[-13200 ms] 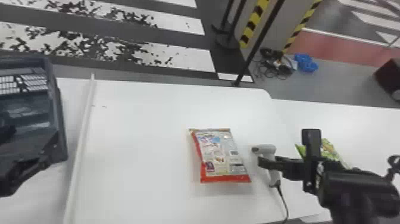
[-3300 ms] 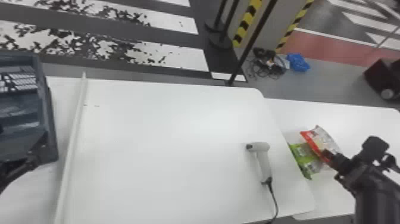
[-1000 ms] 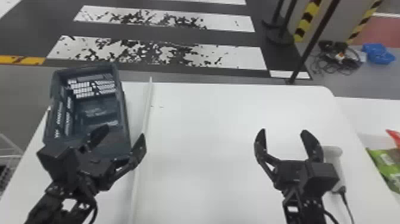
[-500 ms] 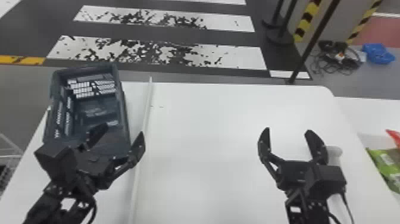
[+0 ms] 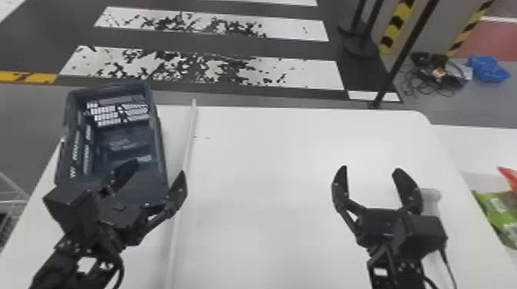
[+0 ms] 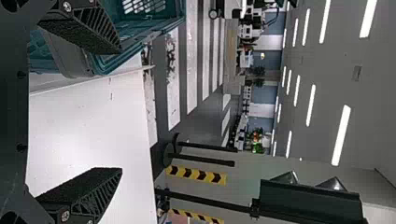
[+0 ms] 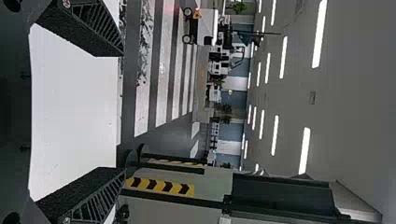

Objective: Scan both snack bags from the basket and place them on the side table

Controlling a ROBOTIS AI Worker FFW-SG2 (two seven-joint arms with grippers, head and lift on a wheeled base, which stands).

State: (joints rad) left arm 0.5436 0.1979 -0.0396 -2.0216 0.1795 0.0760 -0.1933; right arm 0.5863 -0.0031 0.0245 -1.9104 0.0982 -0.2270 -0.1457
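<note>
In the head view my left gripper (image 5: 157, 173) stands open over the near end of the dark blue basket (image 5: 161, 153), and no bag shows inside it. My right gripper (image 5: 369, 173) is open above the table, just left of the scanner (image 5: 431, 205), which it partly hides. At the right edge, the green snack bag (image 5: 498, 215) and the red snack bag (image 5: 509, 178) lie together on the side table (image 5: 477, 150). The left wrist view has my left gripper (image 6: 119, 109) with nothing between its fingers; in the right wrist view my right gripper (image 7: 123, 112) is empty too.
A white rail (image 5: 184, 173) runs along the main table (image 5: 277, 173) beside the basket. The scanner's cable trails to the near edge. Beyond the far edge stand dark posts (image 5: 404, 53) on the floor.
Earlier the red bag lay on the main table, then by the green one on the side table. The head view has since swung left. Lately my right gripper shifted slightly right; the left stayed nearly still.
</note>
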